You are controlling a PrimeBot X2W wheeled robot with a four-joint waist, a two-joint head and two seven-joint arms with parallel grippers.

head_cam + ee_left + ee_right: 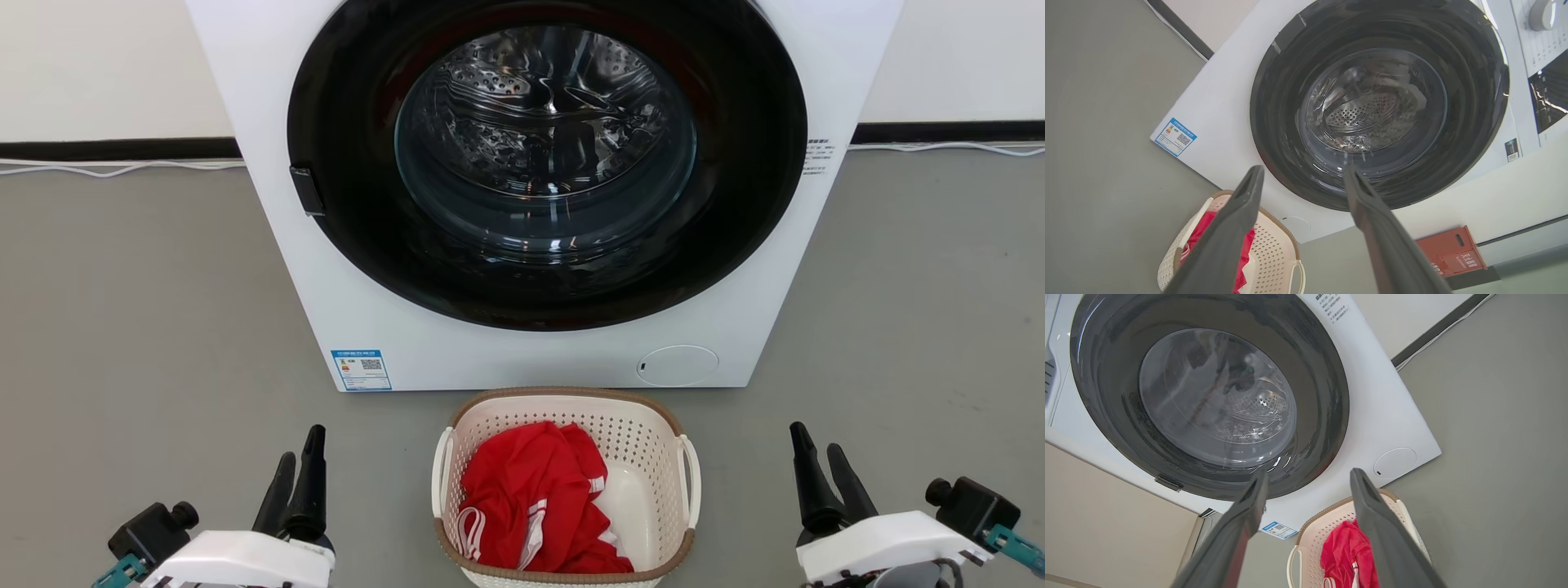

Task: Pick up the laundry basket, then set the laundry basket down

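My left claw [300, 445] and right claw [814, 437] both hang open, empty, either side of the laundry basket [563, 395] on the floor [147, 327] before the washing machine [531, 359].

Left gripper [1303, 172] fingers spread apart, aimed toward the washing machine [1224, 106]. Laundry basket [1276, 253] sits on the grey floor [1094, 171] just before the machine, red cloth [1200, 232] inside.
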